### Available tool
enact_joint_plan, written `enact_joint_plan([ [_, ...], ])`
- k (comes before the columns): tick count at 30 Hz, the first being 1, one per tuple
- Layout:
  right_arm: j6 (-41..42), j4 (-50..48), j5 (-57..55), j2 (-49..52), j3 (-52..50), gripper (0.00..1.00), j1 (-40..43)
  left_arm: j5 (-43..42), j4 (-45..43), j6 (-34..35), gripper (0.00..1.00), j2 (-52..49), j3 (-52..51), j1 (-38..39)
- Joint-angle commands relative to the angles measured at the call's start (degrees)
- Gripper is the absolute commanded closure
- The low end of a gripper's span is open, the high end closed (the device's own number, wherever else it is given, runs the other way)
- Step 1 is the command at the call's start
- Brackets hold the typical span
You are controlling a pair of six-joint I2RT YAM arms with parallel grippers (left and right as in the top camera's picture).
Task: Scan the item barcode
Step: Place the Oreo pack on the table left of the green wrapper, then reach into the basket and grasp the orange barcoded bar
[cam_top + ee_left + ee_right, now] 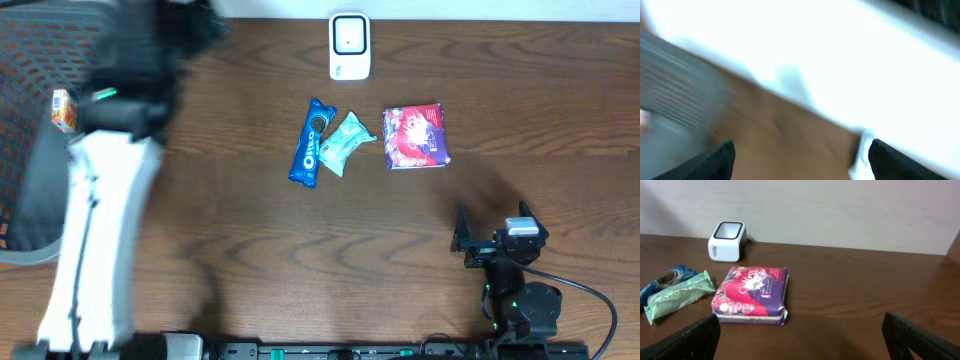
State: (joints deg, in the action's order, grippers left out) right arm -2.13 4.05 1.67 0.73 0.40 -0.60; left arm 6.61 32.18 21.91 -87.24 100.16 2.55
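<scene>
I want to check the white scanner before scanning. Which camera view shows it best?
The right wrist view: the white scanner looks larger and sharp there, with its top window and one side visible. The overhead view shows it small, from above only. The left wrist view is too blurred to show it.

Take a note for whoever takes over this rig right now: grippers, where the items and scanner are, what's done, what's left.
Left gripper: open, empty, over the table's left edge; view blurred.
Right gripper: open, empty, at the near right, facing the items.
Mid-table: blue Oreo pack, green packet against it, red and purple pack apart to their right. White scanner stands at the far edge.
Done: nothing is at the scanner; whether anything was scanned, cannot tell.
Left: lift an item, show its barcode to the scanner.
</scene>
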Motion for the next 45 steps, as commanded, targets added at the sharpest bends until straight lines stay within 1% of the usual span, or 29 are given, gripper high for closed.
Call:
enact_joint_plan([
  [1,-0.1,0.2,0.0,-0.2,-0.1,0.01,-0.2,0.9,-1.1,-5.6,0.15,1.8,-0.3,-11.0],
  [3,-0.1,0.2,0.0,-0.2,-0.1,0.01,-0.2,0.9,-1.2,-11.1,0.15,1.5,-0.3,-17.5],
  [5,-0.1,0.2,0.0,-0.2,-0.1,0.01,-0.2,0.9,0.2,-16.0,0.15,0.6,-0.6,-22.4],
  [9,-0.1,0.2,0.0,-0.2,-0.1,0.01,-0.2,0.9,2.1,-21.9,0.16,-3.1,-1.1,-28.6],
  [11,-0.1,0.2,0.0,-0.2,-0.1,0.01,-0.2,0.9,2.0,-25.3,0.2,-5.9,-1.4,-30.4],
  [12,-0.1,0.2,0.0,-0.2,-0.1,0.01,-0.1,0.9,1.8,-26.0,0.2,-8.1,-1.4,-31.4],
  [18,-0.1,0.2,0.0,-0.2,-0.1,0.01,-0.2,0.7,1.5,-26.5,0.2,-18.9,-1.4,-32.6],
  [22,-0.1,0.2,0.0,-0.2,-0.1,0.01,-0.1,-3.2,1.1,-29.4,0.2,-25.5,-1.5,-32.6],
  [27,-0.1,0.2,-0.1,-0.2,-0.1,0.01,-0.1,-3.2,-1.4,-31.1,0.2,-31.4,-1.5,-32.6],
  [29,-0.1,0.2,0.0,-0.2,-0.1,0.01,-0.2,-3.1,-3.4,-32.7,0.2,-33.2,-1.5,-32.6],
  [36,-0.1,0.2,0.0,-0.2,-0.1,0.01,-0.2,-3.9,-10.1,-32.8,0.21,-36.0,-1.5,-32.6],
  [39,-0.1,0.2,0.0,-0.2,-0.1,0.01,-0.2,-6.9,-10.8,-32.8,0.21,-38.3,-1.5,-32.7],
  [43,-0.1,0.2,0.0,-0.2,-0.1,0.01,-0.2,-7.5,-10.9,-32.8,0.21,-41.2,-1.5,-32.7],
  [44,-0.1,0.2,0.0,-0.2,-0.1,0.01,-0.2,-7.5,-10.9,-32.8,0.21,-41.5,-1.5,-32.8],
  [45,-0.1,0.2,0.0,-0.2,-0.1,0.01,-0.2,-7.5,-11.0,-32.8,0.27,-41.7,-1.5,-32.8],
])
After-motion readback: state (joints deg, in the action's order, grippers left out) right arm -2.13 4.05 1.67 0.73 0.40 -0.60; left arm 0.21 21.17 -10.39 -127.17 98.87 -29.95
